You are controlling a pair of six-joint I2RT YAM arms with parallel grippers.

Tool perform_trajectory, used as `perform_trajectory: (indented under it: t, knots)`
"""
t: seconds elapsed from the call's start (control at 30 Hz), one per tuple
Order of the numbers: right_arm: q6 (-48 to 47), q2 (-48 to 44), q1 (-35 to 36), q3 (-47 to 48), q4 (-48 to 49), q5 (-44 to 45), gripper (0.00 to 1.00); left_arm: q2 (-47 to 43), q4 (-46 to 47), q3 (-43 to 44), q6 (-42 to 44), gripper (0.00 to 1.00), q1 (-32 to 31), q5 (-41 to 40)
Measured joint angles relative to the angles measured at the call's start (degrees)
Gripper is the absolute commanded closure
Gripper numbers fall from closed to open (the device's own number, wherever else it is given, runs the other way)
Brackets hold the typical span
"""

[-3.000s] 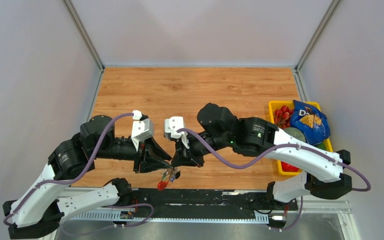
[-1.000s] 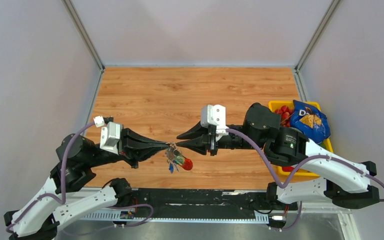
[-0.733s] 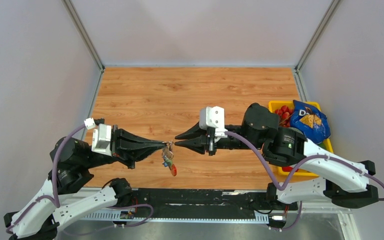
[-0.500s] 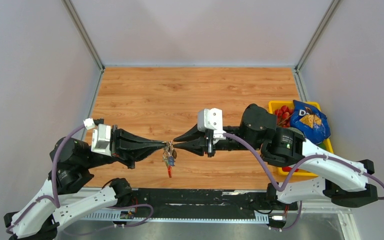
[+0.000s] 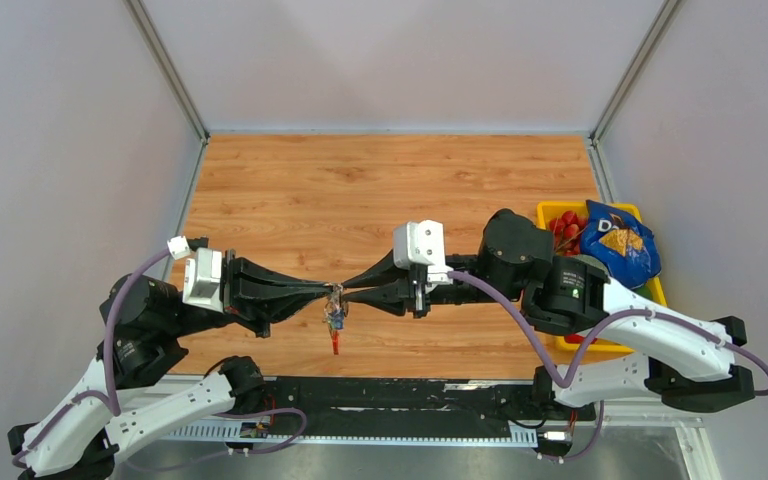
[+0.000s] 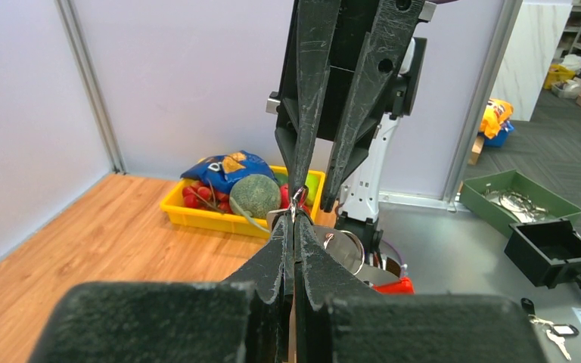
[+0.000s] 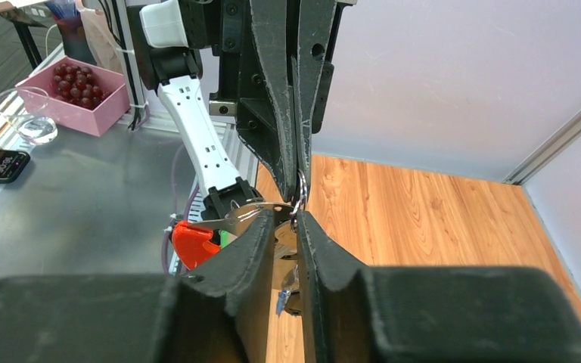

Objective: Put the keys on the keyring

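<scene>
Left gripper (image 5: 328, 291), reaching in from the left at mid-height above the table (image 5: 360, 190), has its two fingers pressed together at the tips, pinching the keyring (image 5: 335, 312). The bunch hangs below the pinch, clear of the wooden surface, with the red tag (image 5: 335, 343) lowest. The left wrist view shows a thin metal loop (image 6: 296, 198) standing just above the closed tips. The right wrist view shows a curved silver strap (image 7: 251, 212) running from the bunch toward the red tag.

Right gripper (image 5: 348, 293) points back at the left one, tip to tip, so that both meet at the bunch. Its fingers (image 6: 306, 113) stand slightly apart with a narrow gap between the tips. One tip touches or nearly touches the loop; which of the two cannot be told. The black-headed key cannot be picked out within the bunch in any view.

At the right edge of the table sits a yellow tray (image 5: 548, 212) holding a blue snack bag (image 5: 615, 243), red fruit (image 5: 565, 228) and a green melon (image 6: 256, 195), well apart from both grippers.
</scene>
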Motion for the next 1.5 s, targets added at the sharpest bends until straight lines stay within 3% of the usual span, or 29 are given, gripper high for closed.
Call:
perform_trajectory:
  t: [0.1,1.13,1.23,1.5]
  knots:
    - [-0.4,0.5,0.2,0.4,0.2,0.1,1.0,0.0,0.0,0.0,0.0,1.0,0.0,0.0]
    - [-0.7,-1.0,1.2,-5.3,6.3,-0.3,1.0,-1.8,3.5,-1.4,-2.4,1.0,0.0,0.2]
    - [-1.1,-0.6,1.2,-5.3,6.3,-0.7,0.96,-1.7,3.9,-1.4,-2.8,1.0,0.0,0.2]
    - [-1.9,-1.0,1.3,-5.3,3.5,-0.6,0.73,-1.6,7.6,-1.8,-3.9,1.0,0.0,0.9]
